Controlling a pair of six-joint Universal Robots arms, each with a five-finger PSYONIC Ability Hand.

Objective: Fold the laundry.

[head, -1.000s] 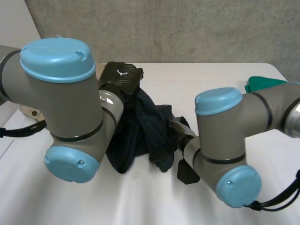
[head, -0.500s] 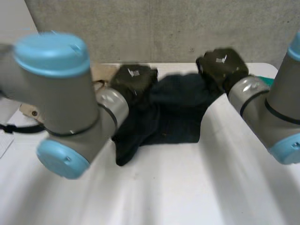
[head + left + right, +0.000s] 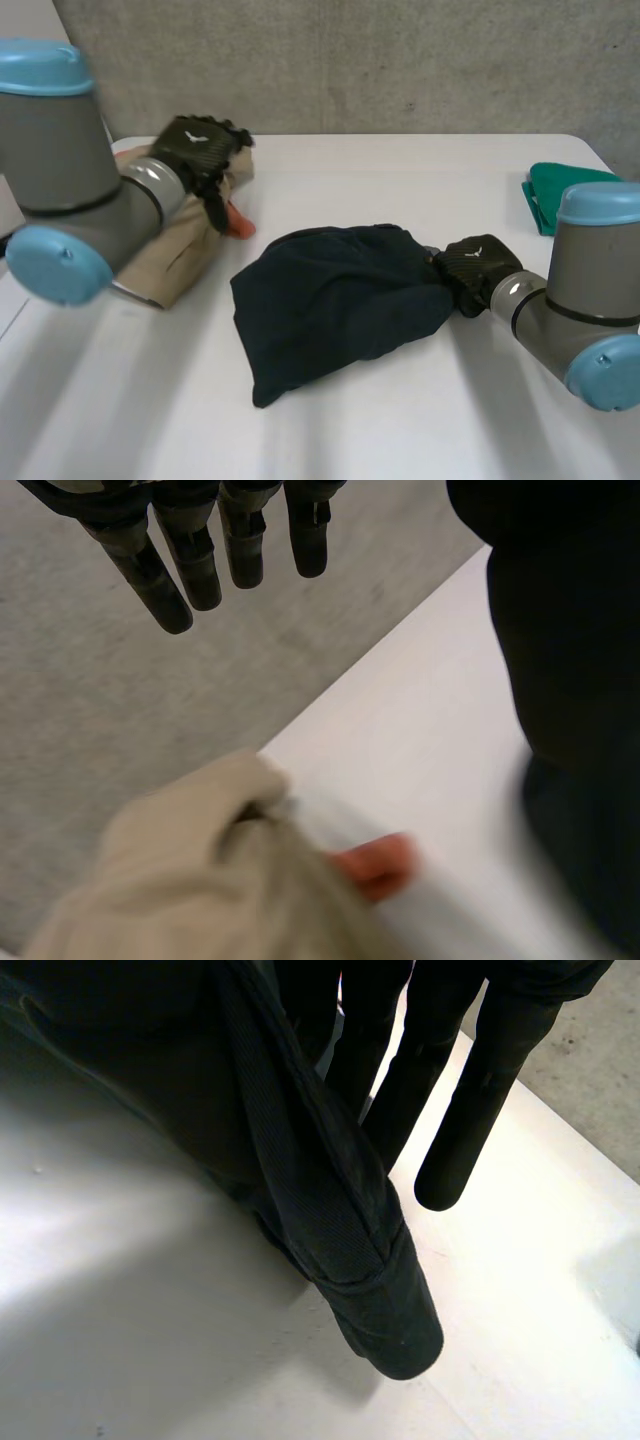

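A dark navy garment [image 3: 330,305] lies bunched on the middle of the white table [image 3: 400,430]. My right hand [image 3: 472,268] is at its right edge. In the right wrist view a ribbed hem of the garment [image 3: 330,1200] runs out from under the palm beside the straight fingers [image 3: 480,1090], pinched there. My left hand [image 3: 200,145] is off the garment, far to the left above a beige cloth [image 3: 185,245]. Its fingers [image 3: 190,560] hang straight and hold nothing. The dark garment [image 3: 570,660] lies off to one side of them.
The beige cloth [image 3: 190,880] is heaped at the table's left edge with an orange piece [image 3: 238,222] poking out of it. A green cloth [image 3: 560,185] lies at the far right edge. Bare table stretches in front of the dark garment.
The dark garment was held up between both hands and now lies on the table. My left hand let go and swung left over the beige cloth. My right hand moved across to the right edge.
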